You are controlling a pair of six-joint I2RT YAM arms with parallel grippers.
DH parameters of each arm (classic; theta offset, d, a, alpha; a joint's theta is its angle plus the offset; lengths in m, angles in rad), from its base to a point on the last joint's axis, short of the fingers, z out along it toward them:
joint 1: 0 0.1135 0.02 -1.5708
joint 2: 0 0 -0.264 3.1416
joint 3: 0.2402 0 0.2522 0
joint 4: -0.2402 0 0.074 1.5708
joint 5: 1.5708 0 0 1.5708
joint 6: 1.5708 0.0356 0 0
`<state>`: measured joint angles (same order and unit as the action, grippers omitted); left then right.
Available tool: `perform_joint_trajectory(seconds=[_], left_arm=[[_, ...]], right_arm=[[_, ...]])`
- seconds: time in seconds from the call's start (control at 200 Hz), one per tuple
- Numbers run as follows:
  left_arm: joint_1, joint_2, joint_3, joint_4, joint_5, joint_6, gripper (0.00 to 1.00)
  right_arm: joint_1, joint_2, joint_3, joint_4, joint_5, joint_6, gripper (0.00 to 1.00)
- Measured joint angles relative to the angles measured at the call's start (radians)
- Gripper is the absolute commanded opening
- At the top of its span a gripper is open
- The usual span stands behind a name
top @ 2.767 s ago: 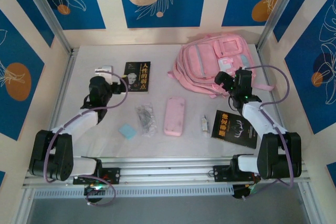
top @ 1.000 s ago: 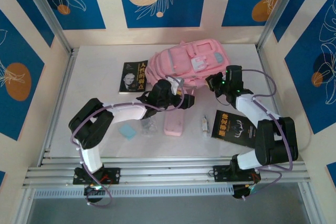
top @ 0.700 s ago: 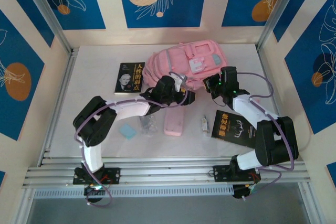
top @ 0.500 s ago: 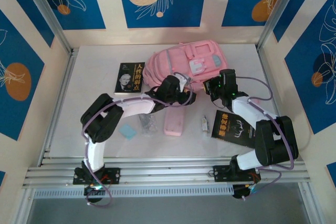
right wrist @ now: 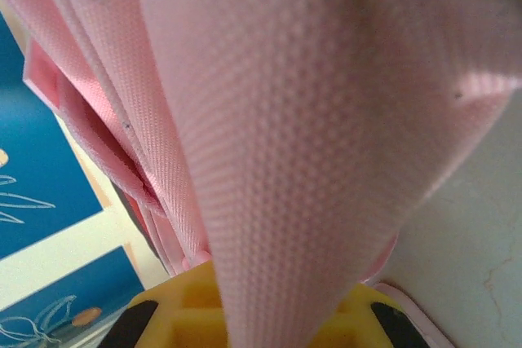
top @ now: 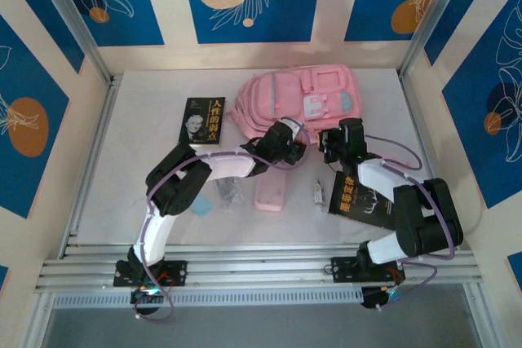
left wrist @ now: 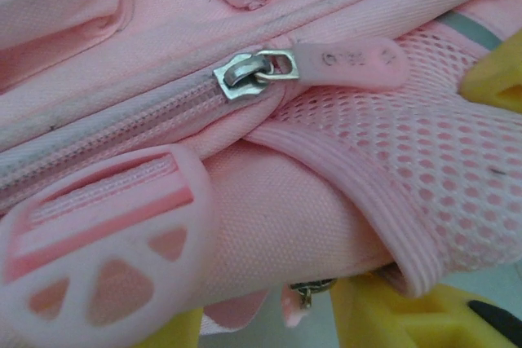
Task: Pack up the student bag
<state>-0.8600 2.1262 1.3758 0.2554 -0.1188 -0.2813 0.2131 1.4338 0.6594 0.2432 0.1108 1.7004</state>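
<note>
The student bag [top: 298, 102] lies at the far middle of the tabletop [top: 134, 169], front pockets up. At its near edge the right claw [top: 334, 141] is closed on a fold of its pink fabric. The left claw [top: 288, 141] sits by a metal zipper slider [left wrist: 251, 71], with a plain pink fabric edge between its yellow fingers [left wrist: 391, 319]; whether it grips cannot be told. A pink pencil case [top: 272, 191] lies just nearer, and a portrait-cover book [top: 204, 121] lies to the bag's left.

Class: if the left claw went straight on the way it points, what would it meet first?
The student bag: its pink fabric below the zipper slider lies right ahead of the left claw, probably touching, though depth is unclear.
</note>
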Motion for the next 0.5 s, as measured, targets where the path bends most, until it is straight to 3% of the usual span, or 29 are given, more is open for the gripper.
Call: perform_joint_trajectory(seconds=[0.235, 0.3, 0.4, 0.5], left_arm=[[-0.002, 0.024, 0.005, 0.043, -0.021, 0.003, 0.33], [-0.002, 0.025, 0.005, 0.056, -0.009, 0.003, 0.33], [0.002, 0.033, 0.005, 0.086, 0.024, 0.008, 0.44], [0.003, 0.043, 0.005, 0.115, 0.042, 0.003, 0.38]], right_arm=[[0.009, 0.0, -0.028, 0.039, 0.024, 0.084, 0.0], [0.009, 0.0, -0.028, 0.048, 0.026, 0.101, 0.0], [0.008, -0.001, -0.029, 0.058, 0.029, 0.124, 0.0], [0.004, -0.003, -0.034, 0.064, 0.03, 0.145, 0.0]])
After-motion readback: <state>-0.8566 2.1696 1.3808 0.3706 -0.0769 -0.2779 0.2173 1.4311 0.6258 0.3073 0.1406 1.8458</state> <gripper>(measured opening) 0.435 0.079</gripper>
